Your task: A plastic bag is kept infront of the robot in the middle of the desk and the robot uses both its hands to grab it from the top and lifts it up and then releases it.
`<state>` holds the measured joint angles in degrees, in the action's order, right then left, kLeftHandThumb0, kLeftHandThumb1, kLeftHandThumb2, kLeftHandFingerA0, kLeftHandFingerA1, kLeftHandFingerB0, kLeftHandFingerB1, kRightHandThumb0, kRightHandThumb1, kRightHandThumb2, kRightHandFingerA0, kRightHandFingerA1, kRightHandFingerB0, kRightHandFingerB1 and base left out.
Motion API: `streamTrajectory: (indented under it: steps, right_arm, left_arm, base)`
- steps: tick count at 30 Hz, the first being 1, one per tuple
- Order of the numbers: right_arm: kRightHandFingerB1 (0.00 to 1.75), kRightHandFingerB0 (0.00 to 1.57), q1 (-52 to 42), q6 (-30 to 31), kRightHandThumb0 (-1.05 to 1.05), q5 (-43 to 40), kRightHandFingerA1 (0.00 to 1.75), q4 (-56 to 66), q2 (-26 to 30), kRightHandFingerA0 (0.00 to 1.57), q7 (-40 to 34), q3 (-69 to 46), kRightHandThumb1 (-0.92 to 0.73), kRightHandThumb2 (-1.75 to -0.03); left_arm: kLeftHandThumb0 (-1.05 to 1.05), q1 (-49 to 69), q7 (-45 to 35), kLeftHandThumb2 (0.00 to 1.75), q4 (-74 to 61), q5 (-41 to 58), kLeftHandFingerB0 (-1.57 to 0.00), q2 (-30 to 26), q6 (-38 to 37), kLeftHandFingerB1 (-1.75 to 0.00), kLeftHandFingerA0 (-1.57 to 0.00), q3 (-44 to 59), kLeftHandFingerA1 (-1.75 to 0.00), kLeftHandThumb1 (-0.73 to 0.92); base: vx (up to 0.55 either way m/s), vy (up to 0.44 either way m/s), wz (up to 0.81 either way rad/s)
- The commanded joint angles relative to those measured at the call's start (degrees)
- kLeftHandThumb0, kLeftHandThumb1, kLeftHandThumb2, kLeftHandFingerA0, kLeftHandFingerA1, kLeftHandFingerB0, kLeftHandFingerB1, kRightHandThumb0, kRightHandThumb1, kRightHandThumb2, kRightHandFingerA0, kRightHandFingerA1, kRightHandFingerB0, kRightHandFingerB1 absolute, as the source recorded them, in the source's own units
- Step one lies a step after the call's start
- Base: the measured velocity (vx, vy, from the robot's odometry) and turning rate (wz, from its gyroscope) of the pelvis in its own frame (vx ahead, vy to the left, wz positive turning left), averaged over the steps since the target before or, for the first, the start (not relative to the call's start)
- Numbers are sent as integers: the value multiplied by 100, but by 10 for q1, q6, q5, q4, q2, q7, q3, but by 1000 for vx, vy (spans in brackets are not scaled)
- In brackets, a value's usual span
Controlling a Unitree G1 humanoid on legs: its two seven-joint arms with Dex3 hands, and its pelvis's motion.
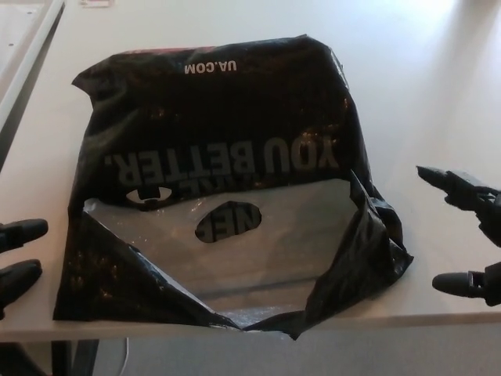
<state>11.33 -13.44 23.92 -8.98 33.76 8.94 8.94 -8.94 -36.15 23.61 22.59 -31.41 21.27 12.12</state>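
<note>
With the plastic bag lying flat mid-desk, its open mouth toward me, my left hand and right hand flank that mouth, fingers spread and empty, so I judge I must close in and pinch its top edge.

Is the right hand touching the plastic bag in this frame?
Apart. In the head view, bare desk shows between the right hand and the plastic bag's crumpled right edge; its fingers are spread, holding nothing.
</note>
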Motion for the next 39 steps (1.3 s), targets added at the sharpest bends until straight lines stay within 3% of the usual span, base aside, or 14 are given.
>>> streamTrajectory:
  steps: [1,4,5,6,14,15,17,18,23,25,26,34,36,39]
  right_arm:
    - [12,5,25,44,-83,14,48,-52,-14,31,21,14,-44,-85]
    - [11,4,52,35,-83,33,48,-110,-24,31,7,35,-44,-86]
    - [12,4,61,30,-83,39,47,-131,-28,30,1,41,-45,-86]
    - [12,4,72,23,-83,43,48,-155,-31,32,-5,48,-44,-86]
    - [3,3,163,18,-92,62,45,-327,-76,29,-42,91,-53,-88]
    - [22,0,171,22,-90,64,34,-338,-84,31,-47,95,-58,-59]
    - [21,0,180,27,-89,67,34,-348,-95,31,-55,102,-58,-58]
    - [11,4,185,14,-85,69,45,-356,-102,23,-63,107,-45,-87]
    - [7,3,187,9,-85,70,44,-350,-123,21,-69,120,-46,-88]
    - [7,2,186,15,-85,73,44,-338,-129,19,-66,126,-45,-89]
    - [7,1,184,19,-85,76,44,-325,-133,18,-64,130,-46,-89]
    - [7,0,173,27,-85,78,45,-282,-150,18,-55,142,-46,-89]
    - [8,0,163,32,-84,77,45,-261,-148,16,-47,143,-45,-89]
    - [10,0,153,36,-82,77,46,-232,-142,18,-35,145,-45,-88]
  left_arm:
    - [-70,21,12,73,15,-15,-15,9,47,-37,-32,-13,-41,37]
    - [-69,25,18,72,11,-18,-17,11,40,-38,-24,-14,-39,37]
    - [-31,26,26,81,9,-19,-7,14,38,-50,-7,-13,-51,14]
    - [-65,27,33,55,8,-21,-18,16,37,-31,-20,-12,-28,44]
    - [-67,38,68,71,1,-29,-13,36,33,-38,-23,-14,-38,37]
    - [-69,40,72,72,-4,-33,-13,37,33,-38,-23,-18,-39,38]
    - [-70,42,75,73,-7,-35,-12,38,31,-38,-24,-23,-39,38]
    - [-70,44,78,56,-9,-38,-13,38,29,-30,-24,-26,-29,44]
    - [-67,41,86,76,-10,-38,-4,41,26,-34,-16,-31,-39,38]
    - [-70,38,92,55,-14,-37,-10,42,33,-30,-26,-33,-30,45]
    - [-86,35,96,76,-15,-38,-8,44,36,-27,-67,-36,-60,46]
    - [-75,23,78,80,-28,-33,-4,34,56,-31,-28,-58,-48,42]
    - [-77,23,71,76,-32,-31,-6,30,57,-29,-51,-63,-52,43]
    - [-68,27,53,75,-51,-22,-3,16,74,-26,-35,-70,-48,40]
  base:
    - [0,0,0]
    - [0,0,0]
    - [0,0,0]
    - [0,0,0]
    - [0,0,0]
    - [0,0,0]
    - [0,0,0]
    - [0,0,0]
    - [0,0,0]
    - [0,0,0]
    - [0,0,0]
    - [0,0,0]
    - [0,0,0]
    - [0,0,0]
